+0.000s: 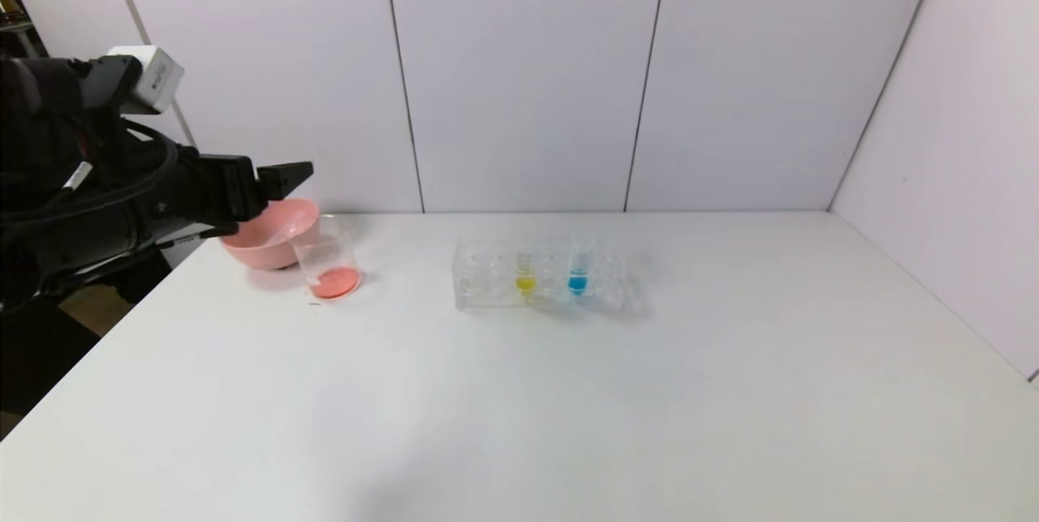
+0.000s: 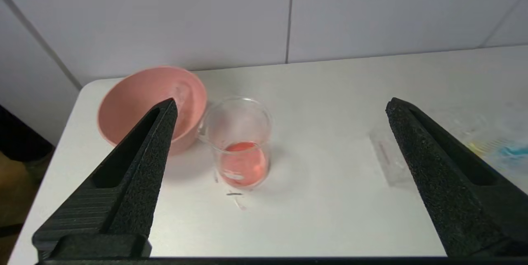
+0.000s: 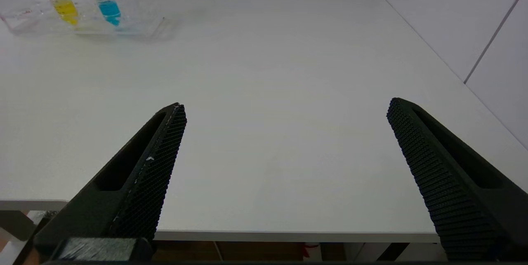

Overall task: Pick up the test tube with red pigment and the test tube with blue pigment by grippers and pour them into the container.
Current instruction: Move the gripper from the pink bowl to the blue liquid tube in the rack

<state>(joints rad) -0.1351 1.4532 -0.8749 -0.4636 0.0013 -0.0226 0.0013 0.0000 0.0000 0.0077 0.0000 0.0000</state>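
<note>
The container, a clear beaker (image 1: 327, 250), stands at the back left of the table with orange-red liquid in its bottom; it also shows in the left wrist view (image 2: 239, 133). No tube with red liquid shows. The test tube with blue pigment (image 1: 577, 272) stands upright in the clear rack (image 1: 487, 291), and also shows in the right wrist view (image 3: 108, 7). My left gripper (image 1: 304, 173) is open and empty, raised in front of the pink bowl just left of the beaker; its fingers frame the beaker in the left wrist view (image 2: 281, 102). My right gripper (image 3: 286, 104) is open and empty over the table's near edge, out of the head view.
A pink bowl (image 1: 264, 250) touches the beaker's left side. A yellow-liquid tube (image 1: 525, 278) stands in the rack left of the blue one. White walls close the back and right of the table (image 1: 730, 392). The table's left edge lies under my left arm.
</note>
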